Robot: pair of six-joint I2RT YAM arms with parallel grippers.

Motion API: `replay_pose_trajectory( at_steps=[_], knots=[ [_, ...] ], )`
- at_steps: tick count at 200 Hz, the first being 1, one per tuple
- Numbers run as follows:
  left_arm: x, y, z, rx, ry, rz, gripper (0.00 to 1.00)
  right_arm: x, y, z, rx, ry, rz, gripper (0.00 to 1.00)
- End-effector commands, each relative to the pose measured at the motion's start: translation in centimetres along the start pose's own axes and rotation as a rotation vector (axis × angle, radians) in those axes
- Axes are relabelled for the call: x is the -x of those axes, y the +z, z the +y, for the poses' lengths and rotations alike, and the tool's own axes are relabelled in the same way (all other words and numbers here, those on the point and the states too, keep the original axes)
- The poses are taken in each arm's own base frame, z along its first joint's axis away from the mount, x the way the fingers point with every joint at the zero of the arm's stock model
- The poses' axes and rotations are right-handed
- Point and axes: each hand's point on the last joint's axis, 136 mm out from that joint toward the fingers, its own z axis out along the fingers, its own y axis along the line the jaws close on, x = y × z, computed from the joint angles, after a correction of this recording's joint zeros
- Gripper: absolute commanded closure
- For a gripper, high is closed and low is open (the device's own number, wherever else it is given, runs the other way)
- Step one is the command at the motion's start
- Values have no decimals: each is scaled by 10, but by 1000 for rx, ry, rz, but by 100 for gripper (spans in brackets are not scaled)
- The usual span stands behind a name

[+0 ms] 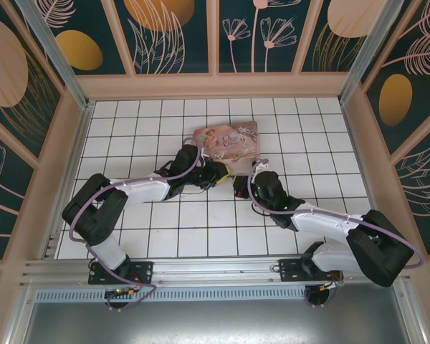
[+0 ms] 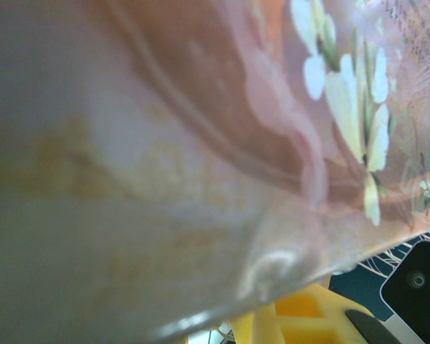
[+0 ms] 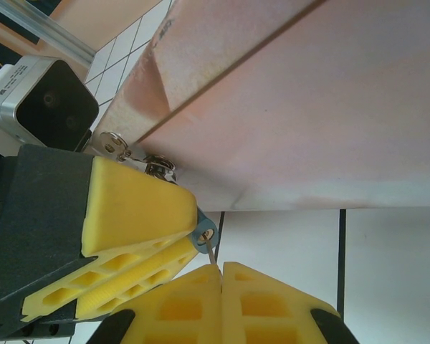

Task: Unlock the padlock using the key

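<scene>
The small bluish-grey padlock (image 3: 205, 233) hangs just under the pink tin box (image 3: 308, 107), below the box's metal latch (image 3: 160, 169). My left gripper (image 3: 190, 226) is shut on the padlock, whose keyhole end pokes out past the yellow fingers (image 3: 136, 208). My right gripper (image 3: 221, 266) is shut on the key (image 3: 211, 252). Only the key's thin shaft shows, its tip at the keyhole. From above, the left gripper (image 1: 218, 174) and right gripper (image 1: 238, 185) meet at the front edge of the tin box (image 1: 229, 140). The padlock and key are hidden there.
The blurred tin box (image 2: 201, 143) lies very close to the left wrist camera, with a yellow finger (image 2: 301, 319) below it. The right wrist camera housing (image 2: 416, 281) is close by. White tiled floor (image 1: 201, 229) surrounds the arms, enclosed by wooden-framed walls (image 1: 68, 165).
</scene>
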Motion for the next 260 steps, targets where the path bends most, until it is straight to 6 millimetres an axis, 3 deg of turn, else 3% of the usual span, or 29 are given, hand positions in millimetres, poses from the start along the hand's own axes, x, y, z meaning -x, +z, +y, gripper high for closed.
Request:
replay_pose_trajectory(
  at_steps=[1,137,260],
  knots=[
    [-10,2,-18,-78,41,49,100,27,0,32,85,-26,-86,100],
    [-11,2,-15,-74,38,53,100,47,3,31,94,-20,-118,100],
    [-1,3,-25,-81,28,13,100,0,-8,16,117,36,-12,100]
  ],
)
